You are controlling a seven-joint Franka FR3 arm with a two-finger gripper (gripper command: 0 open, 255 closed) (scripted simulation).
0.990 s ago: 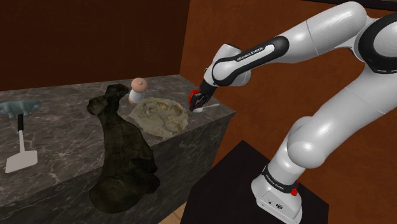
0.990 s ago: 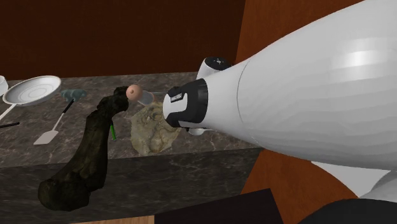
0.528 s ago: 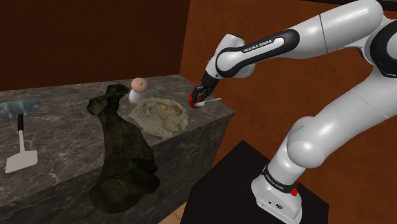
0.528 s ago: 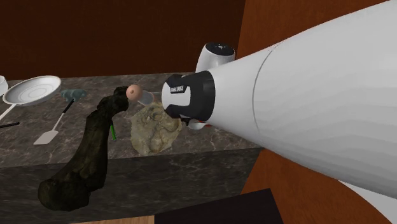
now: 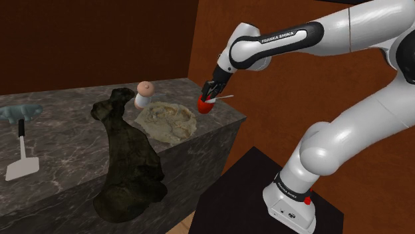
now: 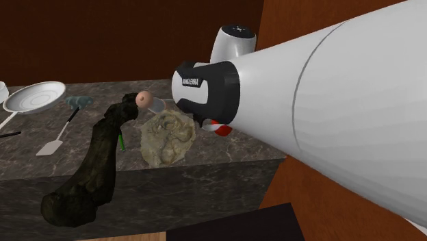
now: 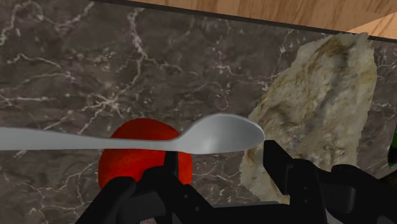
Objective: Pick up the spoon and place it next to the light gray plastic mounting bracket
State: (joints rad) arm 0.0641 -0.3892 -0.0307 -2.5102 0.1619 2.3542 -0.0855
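Black fingers (image 7: 280, 167) clasp the bowl of a grey spoon (image 7: 219, 135), one tip at the neck and the other at the bowl's end. The spoon lies crosswise between the tips of the gripper (image 7: 219, 162), and its long handle runs out well past one finger. Just beyond the spoon and partly hidden by it sits a red round thing (image 7: 137, 159), with the dark veined marble counter (image 7: 95, 70) behind it; whether the red thing rests on the stone cannot be told. A tan lumpy slab (image 7: 318, 95) lies on the counter near the spoon's bowl end.

In the shoulder view the gripper (image 5: 210, 92) hangs over the counter's (image 5: 60, 133) corner, at 2 o'clock from the tan slab (image 5: 166, 119). The spoon's (image 5: 224, 98) handle points to 3 o'clock from the fingers, and the red thing (image 5: 205, 105) shows just beside them at 7 o'clock. A pink-capped thing (image 5: 143, 90) stands at 11 o'clock from the slab, a dark lumpy form (image 5: 126, 159) at 8 o'clock, and a pale spatula (image 5: 22, 159) well apart at 9 o'clock.
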